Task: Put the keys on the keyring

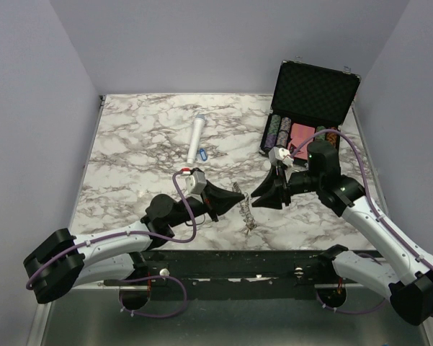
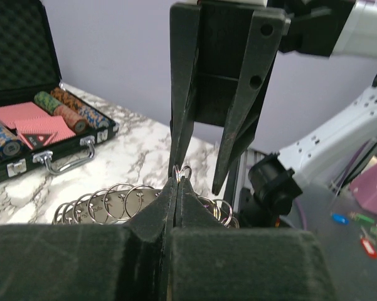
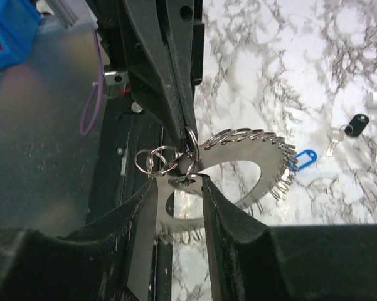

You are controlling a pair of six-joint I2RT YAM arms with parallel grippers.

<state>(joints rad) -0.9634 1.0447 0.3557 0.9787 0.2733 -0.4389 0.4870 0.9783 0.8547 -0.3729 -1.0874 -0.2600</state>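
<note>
The keyring (image 3: 221, 152), a large flat grey toothed metal ring, stands upright over the white marble table's (image 1: 130, 144) near centre, with the left gripper (image 2: 177, 183) clamped on a rim loop, apparently steadying it for the half-open right gripper (image 3: 179, 183) straddling its edge.

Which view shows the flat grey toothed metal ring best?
Right wrist: the flat grey toothed metal ring shows its face, teeth and centre hole. Top view shows it edge-on; left wrist shows its small wire loops and only part of the grey plate.

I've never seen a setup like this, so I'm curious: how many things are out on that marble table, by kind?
toothed ring: 1
blue-tagged key: 1
black-tagged key: 1
white cylinder: 1
open chip case: 1
Total in view: 5
</note>
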